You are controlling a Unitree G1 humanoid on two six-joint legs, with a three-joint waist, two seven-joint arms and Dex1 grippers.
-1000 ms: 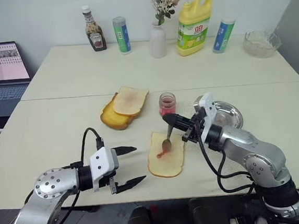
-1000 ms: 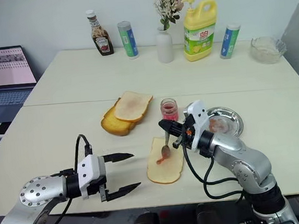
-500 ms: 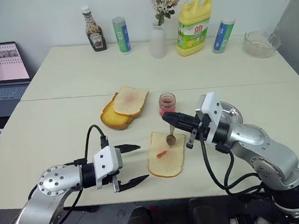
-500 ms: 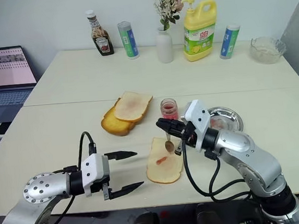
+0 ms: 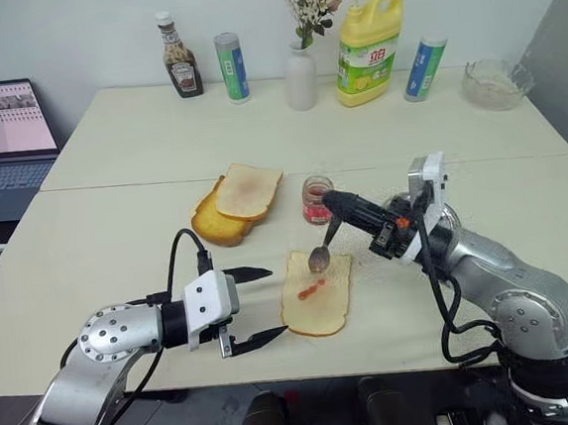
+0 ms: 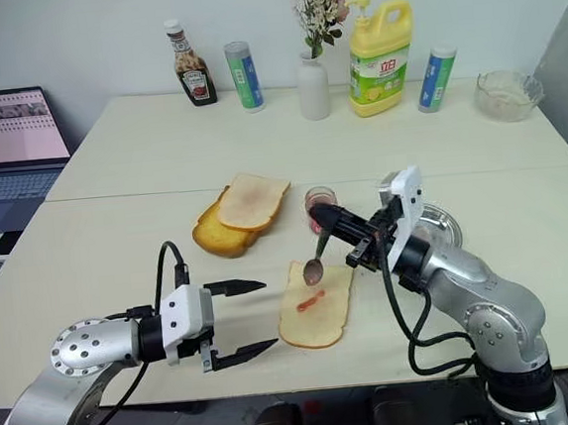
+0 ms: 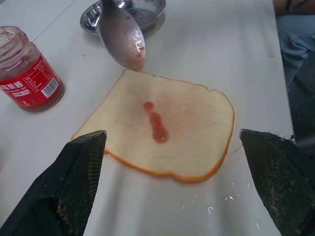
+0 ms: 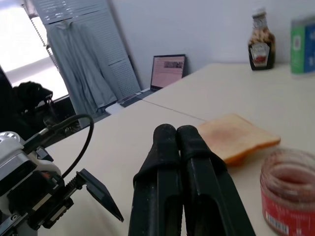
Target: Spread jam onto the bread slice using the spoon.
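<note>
currently we note the right gripper, fingers pressed together on the handle of the spoon, has lifted the bowl off the bread slice; a second ago the bowl lay on the slice's middle, now it hangs over the slice's far edge, toward the jam. what remains on the bread is a short red streak at its middle, so we judge the spreading barely begun: most of the surface is bare, and the lift reads as a return toward the jar or a reset for another stroke. a thin pink film clings to the spoon bowl in the left wrist view. the bread slice lies close to the tabletop's near edge, just beyond the left gripper, whose fingers stand wide apart and empty, one on each side of the slice in its wrist view. we cannot make out the exact grip on the handle, which the black fingers cover. the steel dish is largely hidden behind the right arm.
</note>
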